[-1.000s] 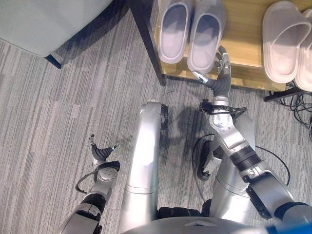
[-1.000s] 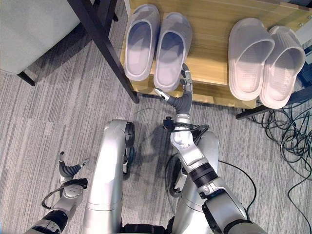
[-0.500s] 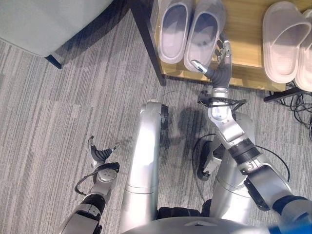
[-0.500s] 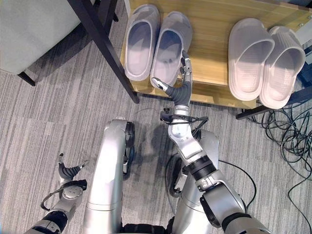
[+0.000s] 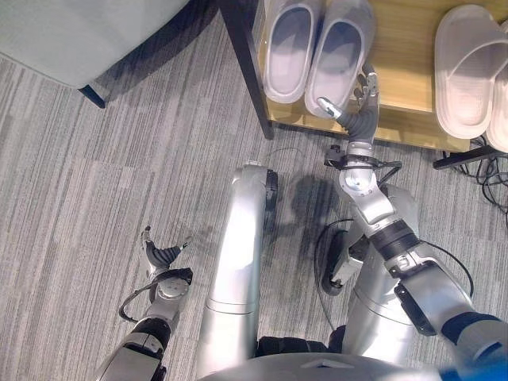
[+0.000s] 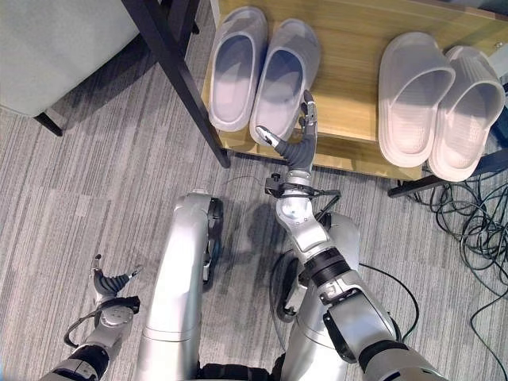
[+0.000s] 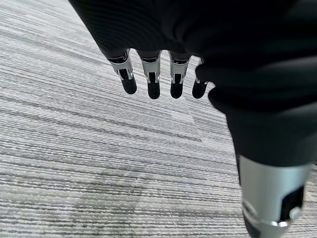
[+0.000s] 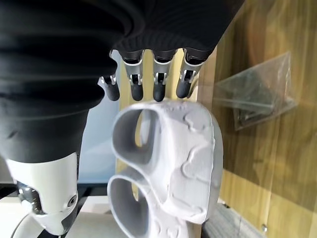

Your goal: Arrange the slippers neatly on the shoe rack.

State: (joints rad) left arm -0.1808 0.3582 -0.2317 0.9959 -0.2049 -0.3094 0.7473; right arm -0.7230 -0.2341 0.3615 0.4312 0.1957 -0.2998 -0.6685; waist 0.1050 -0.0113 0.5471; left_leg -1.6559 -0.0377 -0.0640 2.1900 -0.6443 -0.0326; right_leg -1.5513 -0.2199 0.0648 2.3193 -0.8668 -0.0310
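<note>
Two pale lavender slippers (image 5: 290, 48) (image 5: 337, 55) lie side by side at the left end of the wooden shoe rack shelf (image 5: 397, 48), toes pointing away from me. A second, whitish pair (image 5: 468, 67) lies at the shelf's right end. My right hand (image 5: 359, 115) is open at the heel of the right lavender slipper, its thumb by the heel and its straight fingers (image 6: 308, 107) along the slipper's outer side. In the right wrist view this pair (image 8: 168, 163) lies just past the fingertips. My left hand (image 5: 163, 255) hangs open low over the carpet, with nothing in it.
The rack's black leg (image 5: 246, 63) stands left of the lavender pair. A grey upholstered seat (image 5: 79, 32) fills the far left. Loose black cables (image 6: 468, 230) lie on the floor right of the rack. A clear plastic bag (image 8: 257, 94) lies on the shelf.
My right hand has reached further onto the shelf, bringing its thumb up to the lavender slipper's heel. The whole view has shifted slightly. The left hand has stayed put.
</note>
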